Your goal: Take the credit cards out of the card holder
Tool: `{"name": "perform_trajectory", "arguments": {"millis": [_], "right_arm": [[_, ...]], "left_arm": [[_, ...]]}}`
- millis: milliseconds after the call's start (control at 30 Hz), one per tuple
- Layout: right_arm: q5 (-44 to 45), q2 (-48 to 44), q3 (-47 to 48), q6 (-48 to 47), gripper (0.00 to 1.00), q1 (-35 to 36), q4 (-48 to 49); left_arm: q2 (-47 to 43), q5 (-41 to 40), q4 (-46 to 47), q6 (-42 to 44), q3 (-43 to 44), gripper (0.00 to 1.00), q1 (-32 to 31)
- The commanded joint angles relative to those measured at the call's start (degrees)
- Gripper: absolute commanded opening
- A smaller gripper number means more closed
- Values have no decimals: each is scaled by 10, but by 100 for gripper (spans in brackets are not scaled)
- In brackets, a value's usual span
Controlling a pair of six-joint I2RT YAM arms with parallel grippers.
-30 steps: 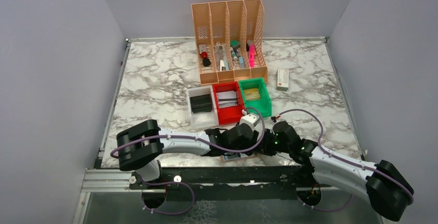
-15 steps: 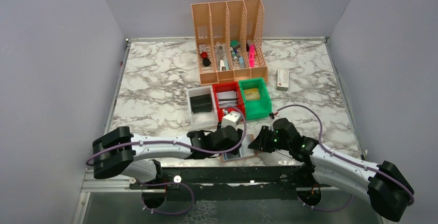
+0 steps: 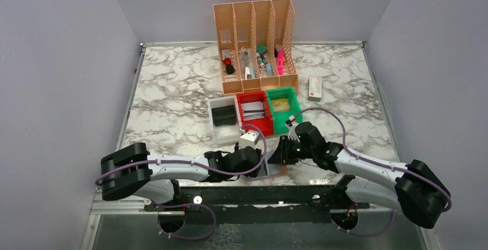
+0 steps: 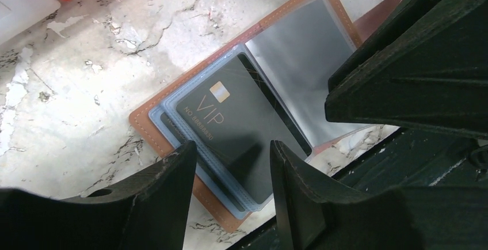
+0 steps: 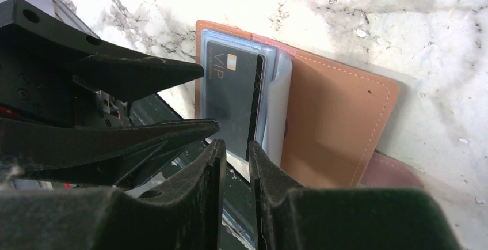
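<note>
A red bin (image 3: 257,127) stands before an orange organizer (image 3: 260,83).

The dark credit card (image 4: 241,129) in the card holder (image 5: 334,123) reads "VIP"; the smaller line beneath is illegible

Top view: card holder (image 3: 278,173) mostly covered. Left wrist view: left gripper (image 4: 233,149) fingers (image 4: 155,204) partly hide the black card (image 4: 241,117); its small print is illegible.

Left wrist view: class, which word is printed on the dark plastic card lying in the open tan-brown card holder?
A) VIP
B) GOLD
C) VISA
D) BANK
A: the dark rectangular plastic card, lying in the tan-brown stitched card holder, reads "VIP" in pale letters just below its small gold chip.
</note>
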Motion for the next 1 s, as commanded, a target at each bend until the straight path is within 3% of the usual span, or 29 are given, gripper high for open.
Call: {"name": "perform_trajectory", "arguments": {"millis": [0, 633, 967], "right_arm": [[-18, 25, 23, -26, 27, 4, 6], [-7, 129, -5, 2, 31, 4, 75], [18, 91, -24, 33, 18, 4, 77]], "left_arm": [[19, 15, 42, -10, 2, 52, -2], [76, 29, 35, -3, 19, 37, -1], [91, 27, 20, 1, 25, 25, -1]]}}
